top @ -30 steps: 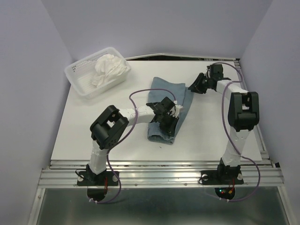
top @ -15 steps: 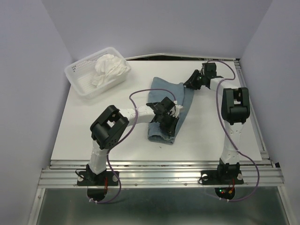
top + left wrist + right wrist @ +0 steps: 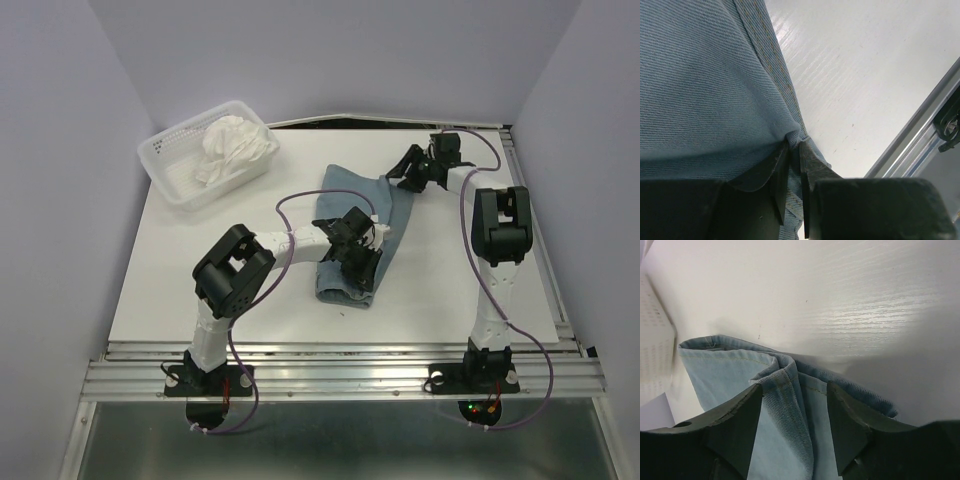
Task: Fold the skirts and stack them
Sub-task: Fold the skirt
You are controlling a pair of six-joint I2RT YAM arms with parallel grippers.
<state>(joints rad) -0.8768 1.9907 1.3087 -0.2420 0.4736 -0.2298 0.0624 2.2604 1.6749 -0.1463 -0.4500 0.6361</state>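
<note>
Top external shows the blue skirt (image 3: 350,210) lying part-folded on the table (image 3: 200,275). The white skirt (image 3: 235,145) is bunched in a basket (image 3: 165,168) well off its far-left side. The left gripper (image 3: 794,150) is pinched narrow on the blue skirt's near right edge. The right gripper (image 3: 795,390) sits at its far right corner, jaws apart, straddling a raised roll of hem without squeezing it. To fold cleanly, the right should probably close on the whole roll. Both arms could then lift together and carry that edge across level, keeping the cloth taut so nothing bunches.
</note>
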